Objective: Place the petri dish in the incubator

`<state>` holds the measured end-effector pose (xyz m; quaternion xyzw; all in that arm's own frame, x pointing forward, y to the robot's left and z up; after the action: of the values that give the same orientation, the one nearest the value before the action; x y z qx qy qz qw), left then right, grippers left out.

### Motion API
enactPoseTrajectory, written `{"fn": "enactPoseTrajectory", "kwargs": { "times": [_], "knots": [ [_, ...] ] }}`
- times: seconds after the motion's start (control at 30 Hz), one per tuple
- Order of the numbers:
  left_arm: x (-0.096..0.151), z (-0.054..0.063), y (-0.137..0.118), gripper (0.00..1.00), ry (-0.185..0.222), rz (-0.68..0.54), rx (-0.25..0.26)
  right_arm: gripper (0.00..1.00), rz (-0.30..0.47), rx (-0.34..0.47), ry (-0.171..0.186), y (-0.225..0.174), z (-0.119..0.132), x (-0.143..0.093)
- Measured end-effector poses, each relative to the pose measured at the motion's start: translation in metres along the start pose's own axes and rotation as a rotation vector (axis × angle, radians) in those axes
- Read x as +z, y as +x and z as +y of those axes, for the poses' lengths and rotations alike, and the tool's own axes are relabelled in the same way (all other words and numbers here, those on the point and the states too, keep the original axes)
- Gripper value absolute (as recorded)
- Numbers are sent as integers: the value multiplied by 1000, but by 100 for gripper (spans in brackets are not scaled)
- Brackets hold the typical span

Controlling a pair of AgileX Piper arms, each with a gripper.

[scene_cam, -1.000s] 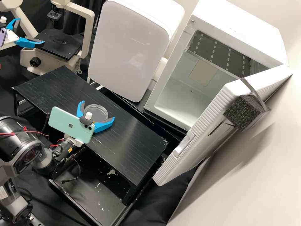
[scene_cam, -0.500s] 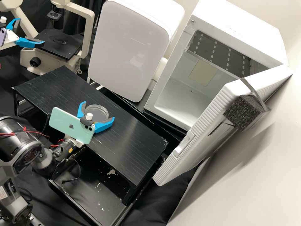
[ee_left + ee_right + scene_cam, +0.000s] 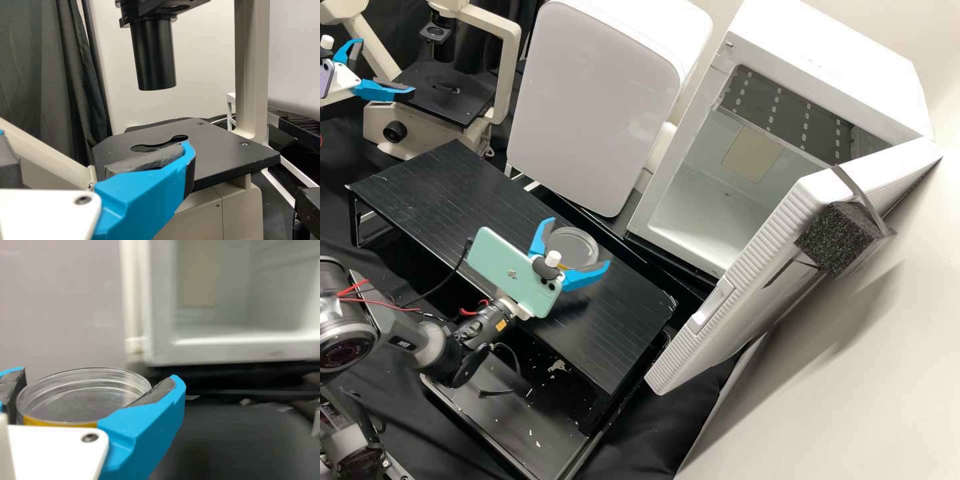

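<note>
Above the black surface [image 3: 613, 320]: the petri dish [image 3: 572, 247], round and clear with a yellow band low on its side, near the middle of the surface's length.
Right gripper [image 3: 579, 243]: jaws clenched on the dish, one blue finger on either side with the grey pads against its wall; the dish seems to be held clear of the surface, though the slant makes that hard to judge.
Mint phone [image 3: 513, 273]: mounted on the right arm, just behind the jaws.
Left gripper [image 3: 385, 67]: at the far left beside the microscope stage [image 3: 447, 97], jaws released and spread wide, one finger close to the stage's edge.
Microscope [image 3: 420, 127]: cream body, its dark lens tube [image 3: 154, 55] pointing down over the stage.
White cabinet [image 3: 600, 100]: on the far side of the surface, front shut, between microscope and incubator.
Incubator [image 3: 833, 60]: far right, white, its mouth open, beyond the dish and well apart from it.
Door [image 3: 753, 300]: swung out to the near right, a black foam block [image 3: 837, 240] strapped to it.
Tray [image 3: 493, 407]: black, below the near side of the surface, scattered with pale flecks.
</note>
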<state>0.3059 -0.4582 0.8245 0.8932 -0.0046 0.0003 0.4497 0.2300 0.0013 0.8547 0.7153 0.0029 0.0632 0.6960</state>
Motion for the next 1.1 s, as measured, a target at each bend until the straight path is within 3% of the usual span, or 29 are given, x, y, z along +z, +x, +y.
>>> {"fn": "enactPoseTrajectory", "kwargs": {
  "times": [0.37,0.53,0.8,1.1],
  "knots": [
    [0,0,0,100,0,0,0,0,-102,248,-12,57,54,42],
    [0,0,0,100,0,0,0,0,-129,360,-38,88,72,57],
    [0,0,0,100,0,0,0,0,-79,368,-49,139,81,56],
    [0,0,0,100,0,0,0,0,-109,311,-68,195,81,68]
  ]
}}
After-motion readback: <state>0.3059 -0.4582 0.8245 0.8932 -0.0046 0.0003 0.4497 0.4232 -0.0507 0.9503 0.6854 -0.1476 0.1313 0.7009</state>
